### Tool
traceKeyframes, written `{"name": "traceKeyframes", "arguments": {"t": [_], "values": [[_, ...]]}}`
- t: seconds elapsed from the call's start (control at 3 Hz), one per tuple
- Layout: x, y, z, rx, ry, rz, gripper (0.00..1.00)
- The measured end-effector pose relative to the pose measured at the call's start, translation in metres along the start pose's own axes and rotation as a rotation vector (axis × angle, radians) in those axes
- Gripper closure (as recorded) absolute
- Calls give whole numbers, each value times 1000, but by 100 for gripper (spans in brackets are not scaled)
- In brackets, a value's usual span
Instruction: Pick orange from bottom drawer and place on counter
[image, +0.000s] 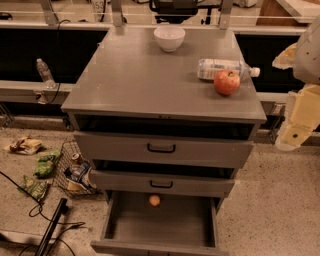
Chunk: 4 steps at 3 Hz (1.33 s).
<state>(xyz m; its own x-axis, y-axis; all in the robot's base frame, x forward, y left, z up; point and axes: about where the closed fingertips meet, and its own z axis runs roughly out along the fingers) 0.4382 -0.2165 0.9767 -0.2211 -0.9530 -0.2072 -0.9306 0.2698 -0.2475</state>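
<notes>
Small orange (154, 200) at the back of the open bottom drawer (160, 227). On the bench (140, 75): white bowl (169, 37), water bottle (225, 68), red apple (227, 82). Off to the right, the hand (299, 122), wide open.

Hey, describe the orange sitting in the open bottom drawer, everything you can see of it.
The orange is small, round and plain orange, with no markings visible. It rests alone on the grey floor of the open bottom drawer, near the back wall and about mid-width. Nothing else touches it. The end effector is at the picture's right edge, off to the right of the counter, far from the fruit.
</notes>
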Motion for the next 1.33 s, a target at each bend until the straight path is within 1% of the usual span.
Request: {"name": "traceKeyframes", "arguments": {"t": [0.33,0.67,1.0,1.33], "values": [[0,0,0,0,0,0,0],[-4,1,-1,0,-51,10,0],[-15,23,46,-65,-235,154,0],[-27,43,85,-102,-409,246,0]]}}
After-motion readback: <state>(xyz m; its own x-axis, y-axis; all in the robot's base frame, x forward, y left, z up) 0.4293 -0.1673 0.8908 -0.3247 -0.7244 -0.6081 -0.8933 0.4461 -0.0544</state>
